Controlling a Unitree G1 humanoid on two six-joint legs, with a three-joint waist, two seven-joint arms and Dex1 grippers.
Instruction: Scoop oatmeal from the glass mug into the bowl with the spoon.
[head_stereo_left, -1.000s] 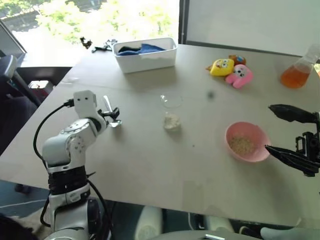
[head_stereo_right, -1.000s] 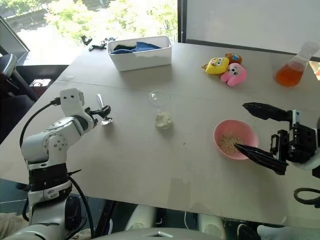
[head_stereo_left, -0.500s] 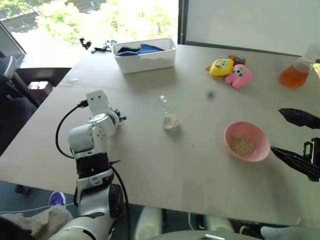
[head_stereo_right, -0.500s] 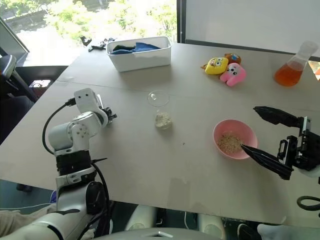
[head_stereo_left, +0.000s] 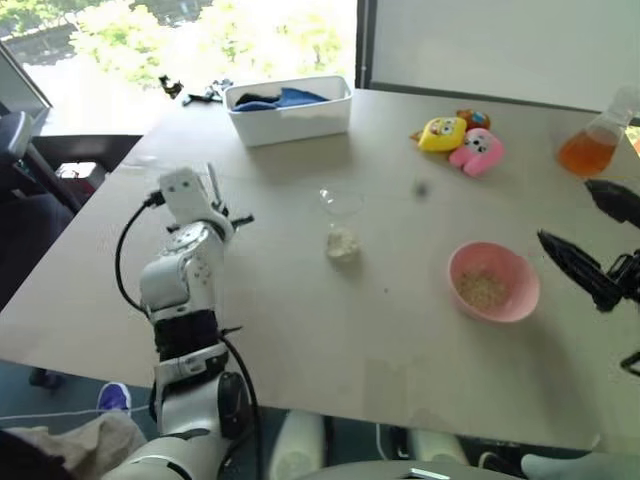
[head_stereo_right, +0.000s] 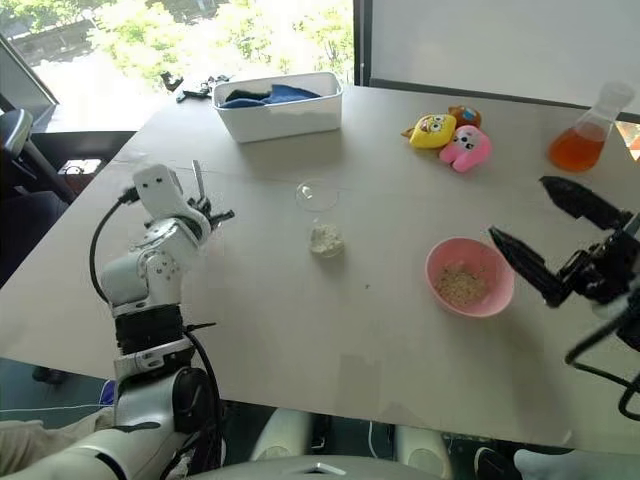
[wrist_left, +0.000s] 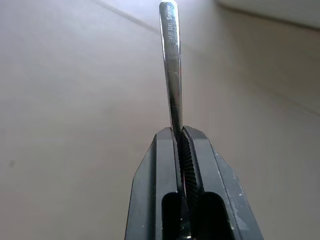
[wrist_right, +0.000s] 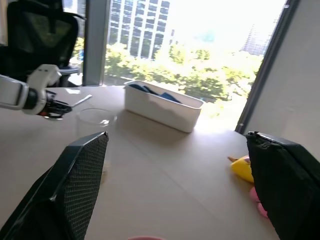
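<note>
The glass mug (head_stereo_right: 318, 215) and pink bowl (head_stereo_right: 470, 278) each hold oatmeal (head_stereo_right: 460, 284); the white tub (head_stereo_right: 280, 106) holds blue cloth (head_stereo_right: 268, 95). The left gripper (wrist_left: 180, 142) pinches the spoon (wrist_left: 171, 65); the right gripper (head_stereo_right: 548, 238) gapes wide, empty.

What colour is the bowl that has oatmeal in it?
The bowl is plain pink, with pale beige oatmeal inside. It shows best in the right eye view.

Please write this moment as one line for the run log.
left gripper: jaws shut on spoon handle | right gripper: jaws open, empty, beside bowl | glass mug: oatmeal inside, untouched
</note>
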